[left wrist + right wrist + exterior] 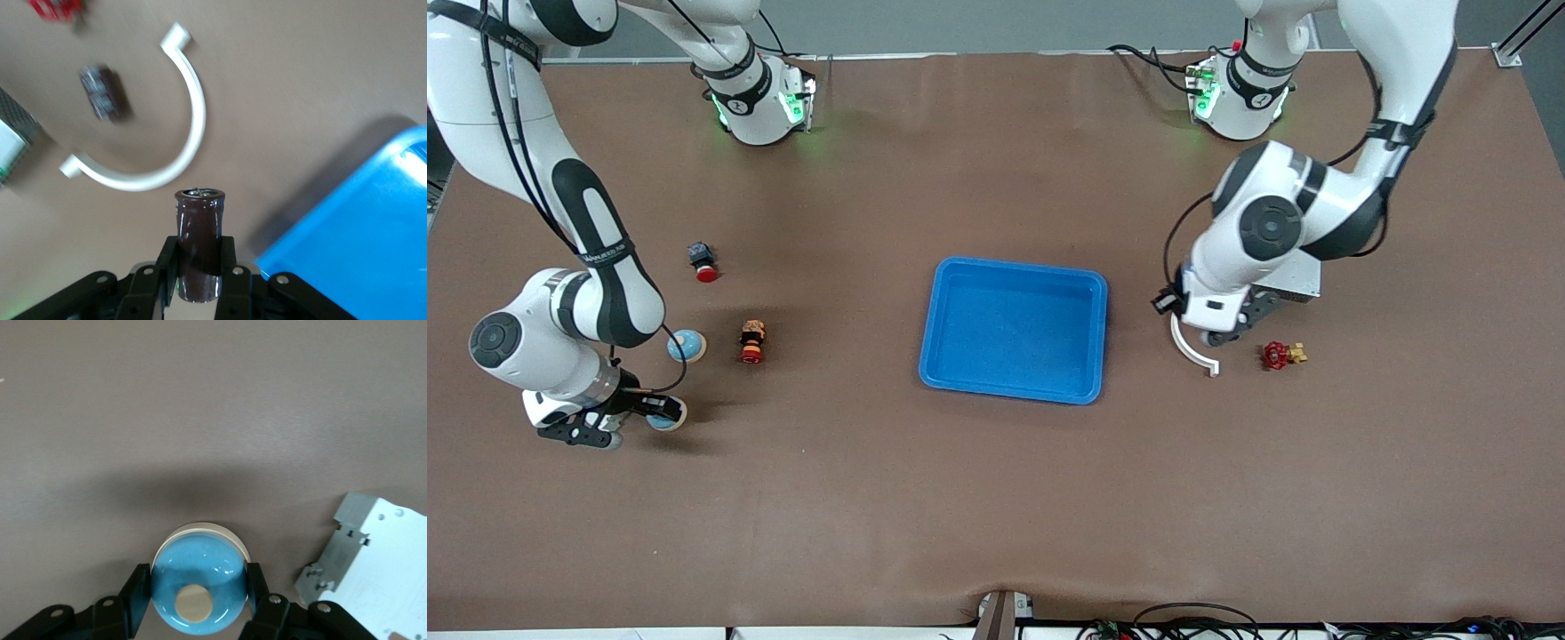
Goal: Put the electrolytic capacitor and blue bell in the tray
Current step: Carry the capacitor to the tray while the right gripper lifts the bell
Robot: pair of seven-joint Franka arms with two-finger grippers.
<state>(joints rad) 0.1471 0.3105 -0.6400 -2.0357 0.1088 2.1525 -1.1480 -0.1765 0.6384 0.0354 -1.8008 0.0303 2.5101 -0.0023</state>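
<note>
The blue tray (1087,336) lies mid-table with nothing in it; its corner (360,253) shows in the left wrist view. My left gripper (1215,338) hangs over the table beside the tray, toward the left arm's end. It is shut on a dark brown electrolytic capacitor (199,243), gripped by its lower half between the fingers of the left gripper (199,252). My right gripper (660,416), low at the right arm's end, is shut on a blue bell (198,587) with a cream knob; the bell (667,418) peeks out between the fingers.
A white curved piece (1192,348) and a red valve (1279,355) lie by the left gripper, with a second dark cylinder (101,91) beside them. Another blue bell (687,345), a small figure (752,341) and a red button (704,262) sit near the right arm. A grey-white breaker (373,553) lies beside the held bell.
</note>
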